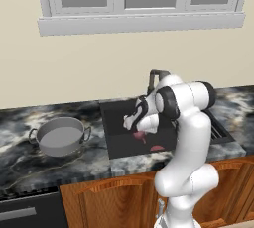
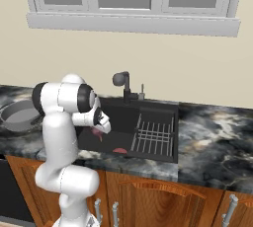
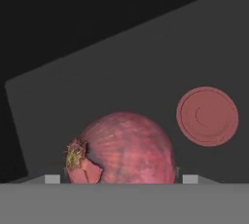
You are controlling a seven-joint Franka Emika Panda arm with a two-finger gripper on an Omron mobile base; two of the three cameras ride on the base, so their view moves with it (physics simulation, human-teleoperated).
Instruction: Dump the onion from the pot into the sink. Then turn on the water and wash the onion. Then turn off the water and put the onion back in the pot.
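My gripper hangs over the left part of the black sink, shut on the onion. In the hand view the purplish-red onion sits between the two fingertips of the gripper, with its dry root end turned left and the dark sink floor behind it. From the right the onion shows just under the hand, off the basin floor. The grey pot stands upright on the counter left of the sink, its pale inside bare; its rim peeks out behind the arm.
A flat pink-red sliver lies on the sink floor near the front wall, seen round in the hand view. The wire rack fills the sink's right half. The black tap rises at the back rim. Marbled dark counter runs both sides.
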